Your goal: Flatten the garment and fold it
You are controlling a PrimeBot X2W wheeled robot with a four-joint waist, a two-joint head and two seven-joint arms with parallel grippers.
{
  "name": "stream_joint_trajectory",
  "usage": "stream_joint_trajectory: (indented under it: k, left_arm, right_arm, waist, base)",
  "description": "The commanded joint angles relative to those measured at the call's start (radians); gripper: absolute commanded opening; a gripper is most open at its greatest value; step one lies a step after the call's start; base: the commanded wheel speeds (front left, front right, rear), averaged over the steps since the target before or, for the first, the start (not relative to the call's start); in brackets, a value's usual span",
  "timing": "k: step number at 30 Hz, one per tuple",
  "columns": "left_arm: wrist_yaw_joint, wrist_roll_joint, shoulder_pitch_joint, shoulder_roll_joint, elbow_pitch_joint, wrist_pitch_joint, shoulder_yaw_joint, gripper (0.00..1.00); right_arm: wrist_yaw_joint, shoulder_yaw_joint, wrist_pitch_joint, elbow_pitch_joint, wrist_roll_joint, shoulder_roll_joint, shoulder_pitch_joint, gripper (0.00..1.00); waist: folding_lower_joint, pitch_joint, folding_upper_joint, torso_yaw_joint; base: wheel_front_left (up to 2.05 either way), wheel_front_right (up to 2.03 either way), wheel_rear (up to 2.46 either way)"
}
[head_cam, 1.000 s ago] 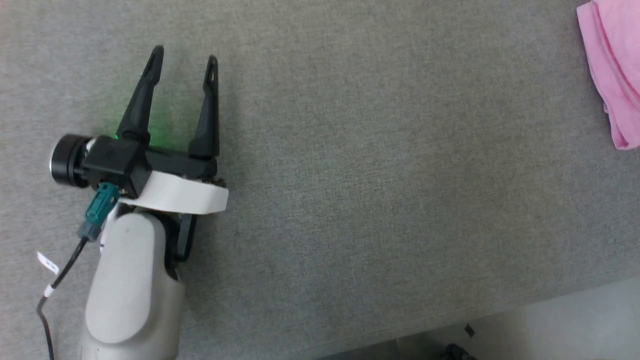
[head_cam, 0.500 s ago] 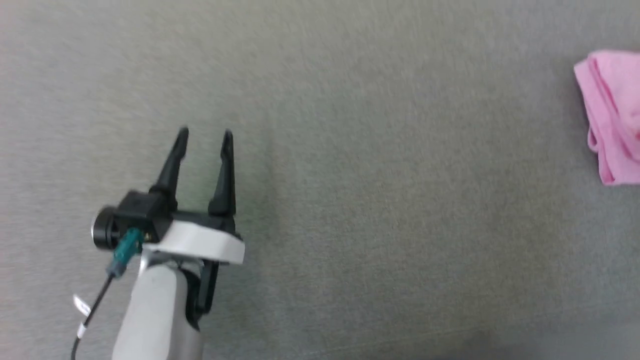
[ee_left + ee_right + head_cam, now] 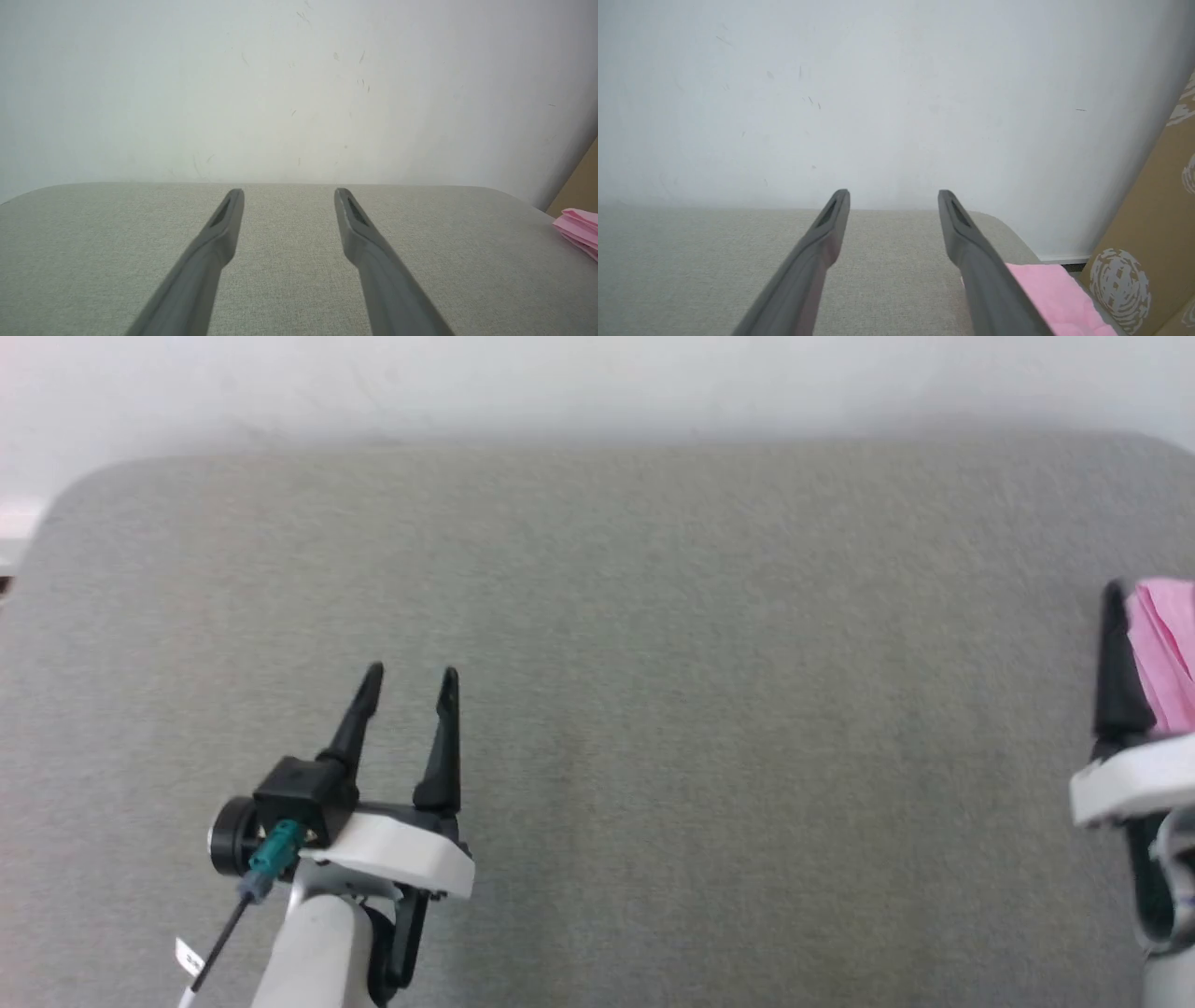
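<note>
The garment is a pink bundle of soft cloth lying in layered folds at the far right edge of the grey fabric-covered table, cut off by the side of the head view. In the left wrist view it shows as a small stack of pink folds near the table's rounded right corner. In the right wrist view it lies low on the right, partly hidden behind that gripper's own right finger.

The right gripper is spread wide with nothing between its fingers, which point over the table toward the wall. In the head view one of its dark fingers stands just beside the pink cloth; whether it touches the cloth cannot be told.

The left gripper hangs over the bare left part of the table, well apart from the garment, also released and empty, its fingers parted and pointing toward the far edge. A teal connector with a dark cable sits at its wrist camera.

Beyond the table stands a white wall with faint scuffs. A brown cardboard box with white printed marks stands beside the table's right end, next to the garment.
</note>
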Motion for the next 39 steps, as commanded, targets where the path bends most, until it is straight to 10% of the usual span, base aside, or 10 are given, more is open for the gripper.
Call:
stream_joint_trajectory:
  k: [1, 39]
  left_arm:
    - [0.004, 0.002, 0.015, -0.002, 0.009, 0.001, -0.004, 1.0]
    - [0.05, -0.031, 0.122, -0.003, 0.067, 0.001, -0.039, 1.0]
  right_arm:
    - [-0.002, 0.009, -0.001, -0.019, 0.01, 0.009, 0.027, 1.0]
    - [-0.002, 0.164, -0.142, 0.074, 0.103, 0.071, 0.294, 1.0]
  waist:
    - [0.0002, -0.076, -0.0001, 0.074]
    - [0.0002, -0.125, -0.0001, 0.131]
  base:
    - [0.0, 0.0, 0.0]
    - [0.0, 0.0, 0.0]
